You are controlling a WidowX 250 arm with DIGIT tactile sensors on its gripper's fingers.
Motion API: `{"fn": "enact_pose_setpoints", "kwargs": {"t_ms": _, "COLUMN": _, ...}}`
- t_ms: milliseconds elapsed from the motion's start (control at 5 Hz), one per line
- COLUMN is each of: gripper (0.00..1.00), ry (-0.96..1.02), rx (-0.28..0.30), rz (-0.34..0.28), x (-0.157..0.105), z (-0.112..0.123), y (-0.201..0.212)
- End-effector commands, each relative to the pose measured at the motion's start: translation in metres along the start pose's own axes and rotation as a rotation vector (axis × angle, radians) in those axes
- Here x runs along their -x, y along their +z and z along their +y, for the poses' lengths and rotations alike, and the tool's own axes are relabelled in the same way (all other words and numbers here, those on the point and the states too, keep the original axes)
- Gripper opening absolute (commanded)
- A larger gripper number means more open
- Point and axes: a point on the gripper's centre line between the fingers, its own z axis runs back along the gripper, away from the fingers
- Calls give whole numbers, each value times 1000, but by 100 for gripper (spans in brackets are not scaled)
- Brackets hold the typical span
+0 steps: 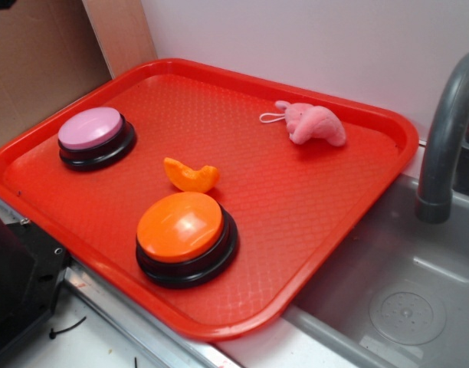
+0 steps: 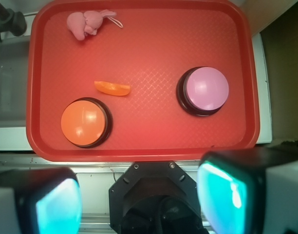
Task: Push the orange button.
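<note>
Right now my gripper hangs with its two teal-padded fingers spread wide, holding nothing, just off the near rim of the red plastic tray. From it, the glossy orange domed button on its black base lies ahead and to the left in the wrist view, inside that rim. I count two buttons, the other pink-topped, one small orange wedge and one pink plush toy by the far rim.

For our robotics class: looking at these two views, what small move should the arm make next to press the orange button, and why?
Probably move forward and left, to come over the orange button. In the wrist view the gripper hangs high, short of the tray, its fingers spread, touching nothing, while the button sits left of centre.
</note>
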Motion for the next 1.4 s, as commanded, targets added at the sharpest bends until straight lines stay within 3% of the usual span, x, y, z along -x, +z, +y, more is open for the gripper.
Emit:
{"fn": "enact_pose_setpoints", "kwargs": {"t_ms": 0, "gripper": 100, "ry": 0, "rx": 0, "rz": 0, "x": 0, "z": 0, "y": 0}}
{"fn": "enact_pose_setpoints", "kwargs": {"t_ms": 200, "gripper": 100, "ry": -172, "rx": 39, "rz": 10, "x": -28, "z": -49, "y": -49}}
{"fn": "enact_pose_setpoints", "kwargs": {"t_ms": 400, "gripper": 100, "ry": -371, "rx": 42, "rz": -26, "x": -31, "z": -99, "y": -89}}
{"fn": "enact_pose_setpoints", "kwargs": {"t_ms": 600, "gripper": 100, "ry": -490, "rx": 19, "rz": -1, "x": -28, "z": -122, "y": -118}}
{"fn": "enact_pose_setpoints", "kwargs": {"t_ms": 800, "gripper": 100, "ry": -572, "rx": -16, "rz": 18, "x": -24, "z": -129, "y": -133}}
{"fn": "enact_pose_setpoints", "kwargs": {"t_ms": 1200, "gripper": 100, "ry": -625, "rx": -24, "rz": 59, "x": -20, "z": -98, "y": -167}}
